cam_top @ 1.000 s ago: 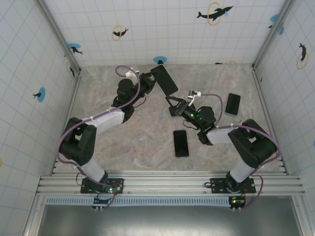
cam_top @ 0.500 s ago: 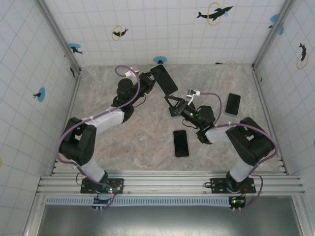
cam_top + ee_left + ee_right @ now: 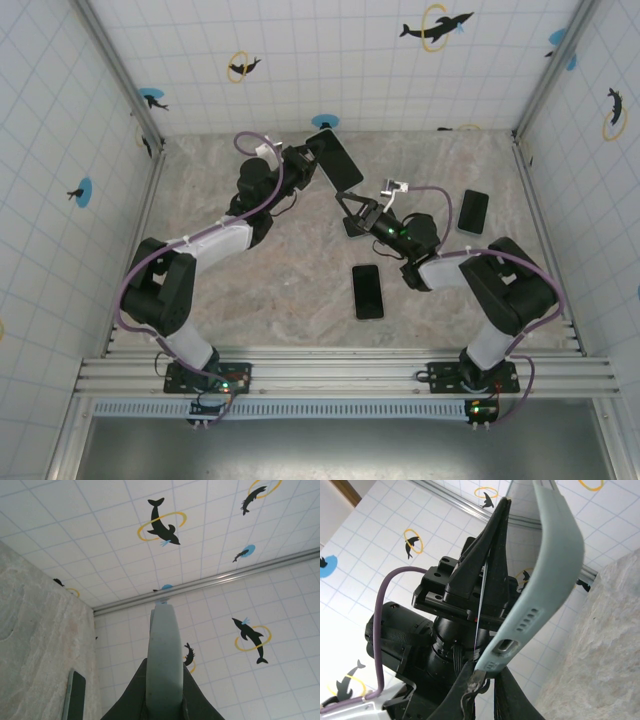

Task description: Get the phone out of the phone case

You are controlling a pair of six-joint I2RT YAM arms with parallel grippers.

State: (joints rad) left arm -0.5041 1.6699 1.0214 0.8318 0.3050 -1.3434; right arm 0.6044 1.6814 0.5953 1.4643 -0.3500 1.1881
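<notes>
Nearest us, a spare phone [image 3: 368, 291] lies flat on the counter [image 3: 250, 290], apart from both arms, and a second spare [image 3: 472, 211] lies off to the right; we judge that neither belongs to the job. Just beyond, the right gripper [image 3: 351, 207] reaches up to the lower end of the case [image 3: 547, 575]. In its wrist view the fingers stand close together at the case's bottom corner, beside the charging port and speaker holes. One tip touches the rim, but we cannot tell whether they truly pinch it or merely rest against it. Farther on, the phone [image 3: 334, 162] is held off the counter over its far half, tilted, with its dark face toward the overhead camera. The left gripper [image 3: 303, 162] is closed on it, one finger on each broad face, and the left wrist view shows the case edge-on between those fingers. Behind all this stands the tiled wall [image 3: 330, 60]. As for progress, we judge the cased phone lifted, steadied and offered to the other arm, so the setup is done. We see no clear gap between phone and case, so the phone seems still seated. Peeling the rim off a corner and drawing the two apart are left to do.
</notes>
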